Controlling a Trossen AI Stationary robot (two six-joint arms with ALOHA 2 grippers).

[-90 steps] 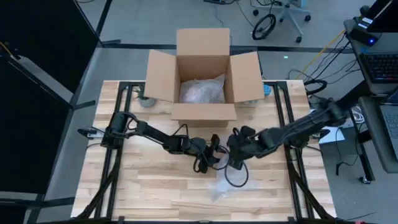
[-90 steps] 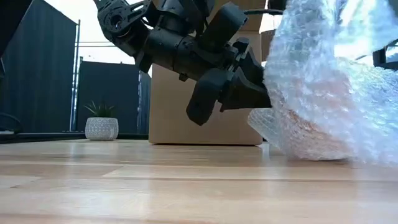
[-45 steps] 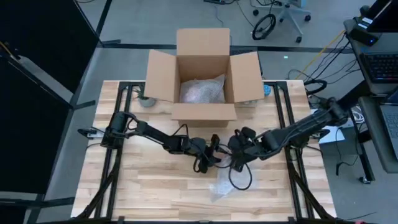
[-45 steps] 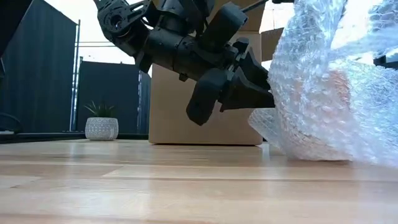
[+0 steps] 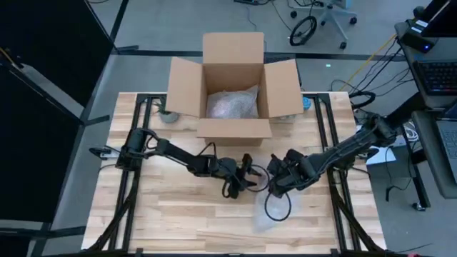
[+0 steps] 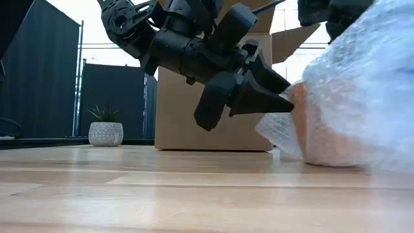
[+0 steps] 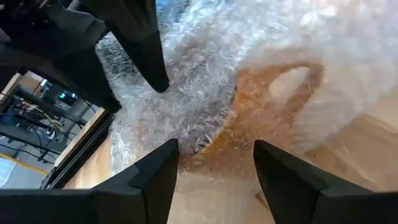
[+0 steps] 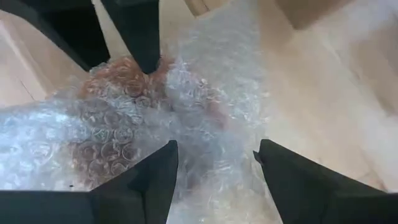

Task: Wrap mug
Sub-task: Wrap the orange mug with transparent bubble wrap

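my left claw (image 5: 251, 175) hangs low over the pale, straight-grained wooden tabletop (image 5: 178, 214), its two dark wedge-shaped fingers spread apart with nothing pinched between them. their pointed tips reach toward the mug (image 7: 261, 124), which lies just ahead of them, an orange-brown rounded body seen through cloudy plastic, with the loop of its handle showing as a paler arch. in the low view the left claw's (image 6: 259, 90) tips come right up to the mug's (image 6: 310, 129) exposed orange side; i cannot tell whether they touch it.

the bubble wrap (image 6: 369, 97) is a clear, crinkled sheet covered in small round blisters, heaped loosely over and around the mug, bulging high on the side away from my left claw and trailing a thin flat edge onto the boards beneath it.

my right claw (image 5: 275, 187) faces the left one from the opposite side of the bundle, fingers wide apart too, gripping nothing, with the wrap (image 8: 155, 124) spread between and beyond them. from above, the wrap (image 5: 271, 214) shows as a faint glassy patch on the wood just beside the right claw, and a thin dark cable loop (image 5: 275, 208) lies over it.

beyond both claws stands a plain brown cardboard box (image 5: 232, 78), flaps open, with another crumpled wad of bubble wrap (image 5: 232, 103) inside.
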